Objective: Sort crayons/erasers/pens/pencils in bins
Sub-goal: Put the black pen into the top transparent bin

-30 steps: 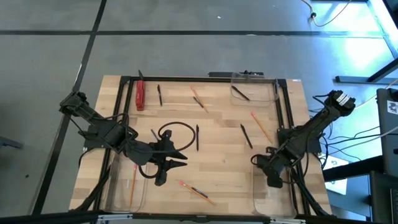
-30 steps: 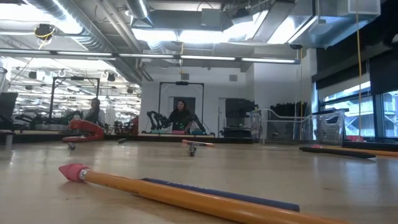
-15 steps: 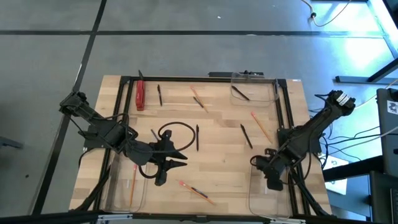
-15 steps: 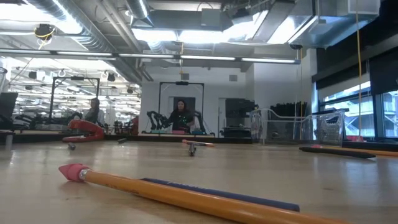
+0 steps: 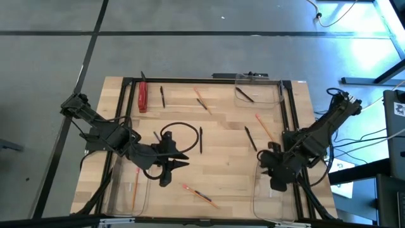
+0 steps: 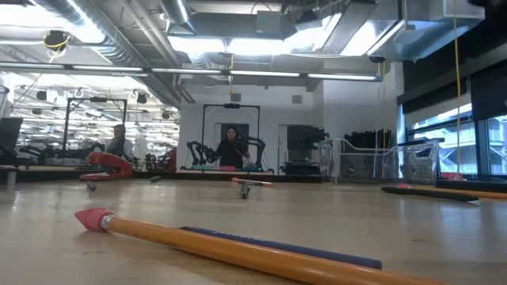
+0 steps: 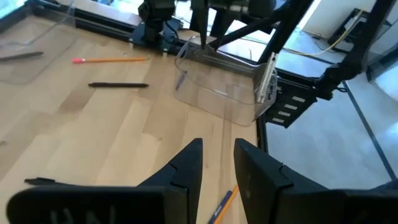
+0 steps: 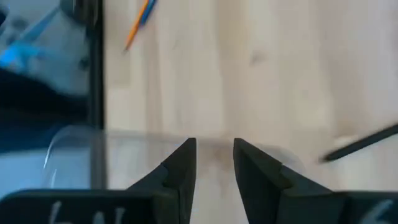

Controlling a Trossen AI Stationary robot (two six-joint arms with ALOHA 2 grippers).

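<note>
Over the pale wooden bench [image 5: 221, 171], right claw [image 5: 276, 185] hovers narrowly parted above a clear rounded plastic bin [image 5: 273, 199] — left claw [image 5: 163, 182] narrowly parted, empty.

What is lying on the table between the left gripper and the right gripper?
In the high view, between the left gripper and the right gripper the wood is mostly bare; two black pens lie a little off that line, one nearer each gripper.
</note>
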